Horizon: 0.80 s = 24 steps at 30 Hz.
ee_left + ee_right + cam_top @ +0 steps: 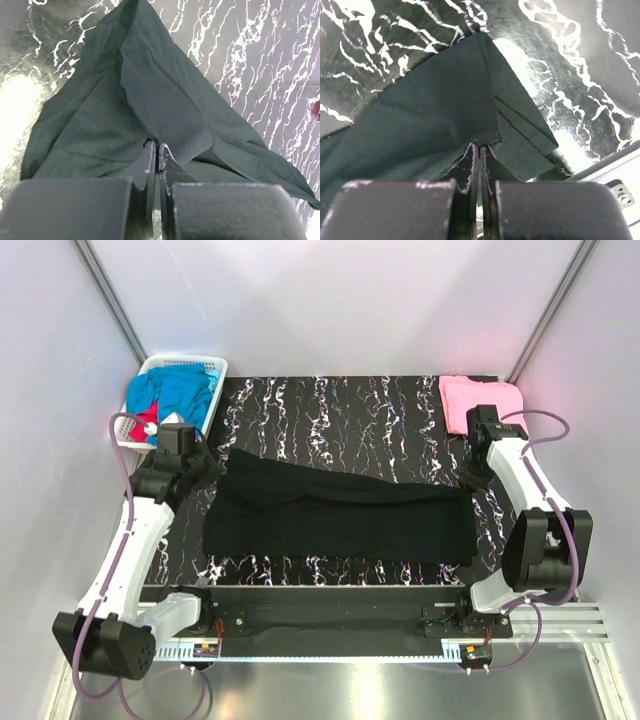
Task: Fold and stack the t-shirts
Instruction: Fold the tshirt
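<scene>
A large black t-shirt (340,515) lies stretched across the marbled black table. My left gripper (212,466) is shut on its left end; the left wrist view shows the cloth (150,100) pinched between the jaws (157,146). My right gripper (468,480) is shut on its right end, with the cloth (445,110) pinched at the fingertips (480,145). A folded pink t-shirt (478,400) lies at the back right corner. Bright blue (180,390) and red (148,427) t-shirts sit in the basket.
A white slotted basket (212,365) stands at the back left corner, just behind my left arm. The marbled table top (340,420) shows behind the black shirt. Metal rails run along the near edge.
</scene>
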Motion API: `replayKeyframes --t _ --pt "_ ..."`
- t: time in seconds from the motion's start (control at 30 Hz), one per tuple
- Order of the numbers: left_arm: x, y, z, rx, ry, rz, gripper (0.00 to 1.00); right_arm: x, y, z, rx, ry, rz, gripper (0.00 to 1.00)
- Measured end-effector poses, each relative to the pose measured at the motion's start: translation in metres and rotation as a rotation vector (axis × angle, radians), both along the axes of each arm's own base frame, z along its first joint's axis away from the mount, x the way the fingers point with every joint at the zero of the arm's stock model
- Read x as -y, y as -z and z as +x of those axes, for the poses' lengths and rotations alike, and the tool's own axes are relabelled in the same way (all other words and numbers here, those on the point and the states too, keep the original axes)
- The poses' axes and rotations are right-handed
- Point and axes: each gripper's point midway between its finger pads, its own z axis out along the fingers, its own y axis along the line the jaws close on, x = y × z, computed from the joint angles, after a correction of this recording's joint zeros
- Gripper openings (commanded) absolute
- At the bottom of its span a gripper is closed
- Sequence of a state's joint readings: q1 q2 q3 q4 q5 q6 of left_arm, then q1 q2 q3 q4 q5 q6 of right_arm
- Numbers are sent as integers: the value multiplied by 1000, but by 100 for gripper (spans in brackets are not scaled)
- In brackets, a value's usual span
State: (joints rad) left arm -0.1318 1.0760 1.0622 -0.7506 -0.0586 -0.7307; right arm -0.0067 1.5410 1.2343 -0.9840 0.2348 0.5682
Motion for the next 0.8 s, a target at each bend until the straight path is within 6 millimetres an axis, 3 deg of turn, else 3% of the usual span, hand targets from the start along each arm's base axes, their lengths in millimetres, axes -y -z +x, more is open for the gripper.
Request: replayKeyframes --t 0.23,0.43,0.5,0.57,0.67,0.7,0.73,0.77,0.8 --pt "-6 -12 -21 22 -14 10 0 12 -12 -6 67 137 -50 0" --pt "-9 -2 -37 -9 -25 13 4 9 -5 -18 60 184 -30 0" --pt "-10 6 -46 -30 -29 12 14 6 3 -28 38 190 -14 0" --pt "-11 12 -53 -46 -36 7 16 3 9 -38 22 194 1 1" --pt "-12 20 -62 -67 -45 5 35 -2 13 -54 25 206 30 14" --pt "-13 21 -65 -73 -50 3 46 -4 12 -60 39 208 39 18" --pt "-14 23 -69 -81 -58 2 57 -6 10 -64 53 209 46 29" --pt "-14 25 -73 -85 -69 -3 61 -8 6 -69 78 212 54 36" --pt "-16 25 -77 -87 -84 -5 62 -10 0 -72 114 214 62 37"
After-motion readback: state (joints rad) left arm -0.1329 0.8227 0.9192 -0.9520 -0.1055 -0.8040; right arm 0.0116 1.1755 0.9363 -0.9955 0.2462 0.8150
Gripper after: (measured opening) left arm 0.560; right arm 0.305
